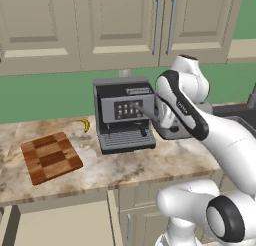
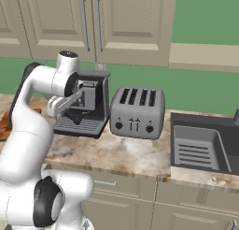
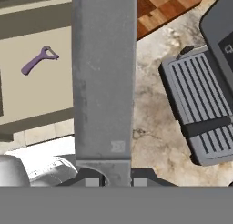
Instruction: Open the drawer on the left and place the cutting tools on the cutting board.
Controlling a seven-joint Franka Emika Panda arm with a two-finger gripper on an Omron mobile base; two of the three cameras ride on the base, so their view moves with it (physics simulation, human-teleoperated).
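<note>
1. While the drawer [image 3: 36, 82] stands pulled open, its flat beige floor holds the cutting tool [image 3: 38, 60], thin, purple, fork-ended.
2. Cutting board [image 1: 51, 157]: thick checkered wood, on the marbled counter [image 1: 165, 162] left of the grey coffee machine [image 1: 125, 115].
3. Gripper [image 3: 116, 181]: jaws nearly closed, holding a long, flat grey tool.

Materials and finishes, as we see them

We list: cutting board [image 1: 50, 157], wood in dark and reddish-brown checker blocks, smooth, low sheen; tabletop [image 1: 150, 165], mottled beige-brown stone look, polished; drawer [image 3: 36, 77], beige painted panel, flat and matt inside; cutting tool [image 3: 38, 60], purple, plastic-looking, smooth; coffee machine [image 1: 125, 119], grey brushed metal look with a ribbed dark drip tray; toaster [image 2: 137, 112], satin silver metal; sink [image 2: 200, 145], dark matt basin; upper cabinets [image 1: 110, 25], beige matt paint, thin silver metal handles.
</note>
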